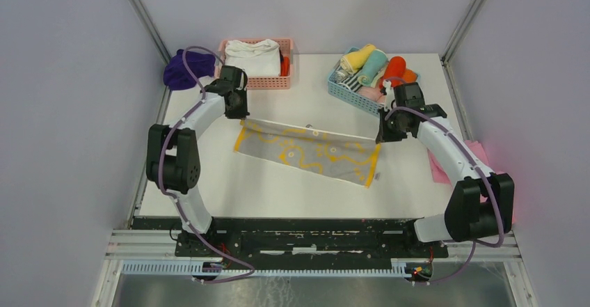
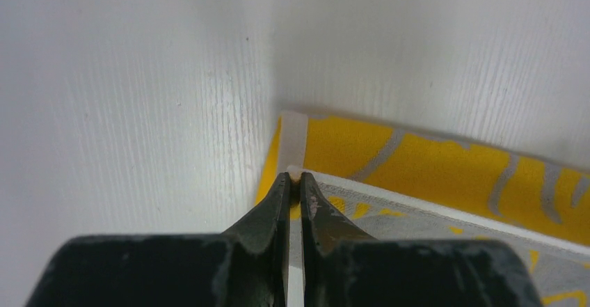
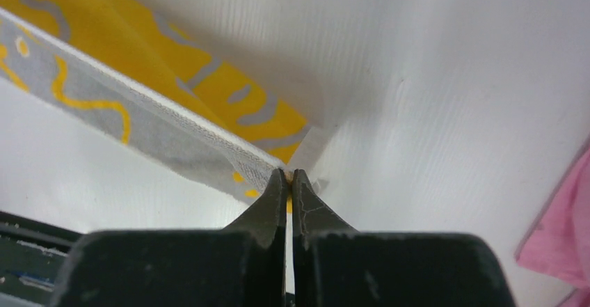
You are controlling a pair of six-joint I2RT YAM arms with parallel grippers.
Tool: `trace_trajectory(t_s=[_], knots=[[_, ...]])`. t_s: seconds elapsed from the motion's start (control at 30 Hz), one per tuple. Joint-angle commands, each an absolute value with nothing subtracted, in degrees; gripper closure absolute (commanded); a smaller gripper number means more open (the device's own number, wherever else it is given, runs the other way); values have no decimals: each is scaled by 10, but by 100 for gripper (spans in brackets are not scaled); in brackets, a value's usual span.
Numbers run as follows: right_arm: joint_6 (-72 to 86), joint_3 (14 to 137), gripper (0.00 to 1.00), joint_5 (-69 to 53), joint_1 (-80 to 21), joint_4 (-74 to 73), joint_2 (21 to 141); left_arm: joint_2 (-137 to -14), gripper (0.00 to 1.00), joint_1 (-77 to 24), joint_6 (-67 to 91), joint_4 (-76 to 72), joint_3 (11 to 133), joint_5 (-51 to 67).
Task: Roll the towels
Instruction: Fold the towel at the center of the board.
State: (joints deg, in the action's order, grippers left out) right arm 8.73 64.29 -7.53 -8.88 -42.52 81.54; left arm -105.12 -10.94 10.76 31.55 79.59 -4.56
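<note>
The yellow towel [image 1: 309, 150] with grey-white markings is folded lengthwise across the middle of the table, its grey underside turned up. My left gripper [image 1: 240, 114] is shut on its far left corner [image 2: 296, 176]. My right gripper [image 1: 384, 136] is shut on the far right corner [image 3: 291, 170], with both layers of the yellow towel [image 3: 104, 105] trailing away to the left. The upper fold is lifted slightly along the far edge. The dark purple towel [image 1: 184, 69] lies bunched at the far left corner of the table, behind the left arm.
A pink basket [image 1: 285, 79] with white cloths stands at the back left. A blue basket [image 1: 344, 91] of rolled towels sits at the back right, just behind my right gripper. A pale pink cloth [image 1: 440, 168] lies at the right table edge.
</note>
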Motion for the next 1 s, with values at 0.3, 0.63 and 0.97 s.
trace_trajectory(t_s=[0.3, 0.63, 0.97], knots=[[167, 515, 96, -198, -99, -429, 761, -979, 97, -102, 141, 308, 706, -102], [218, 454, 96, -191, -99, -373, 832, -998, 96, -103, 161, 308, 653, -92], [207, 478, 95, -187, -99, -393, 802, -955, 96, -103, 173, 313, 667, -98]])
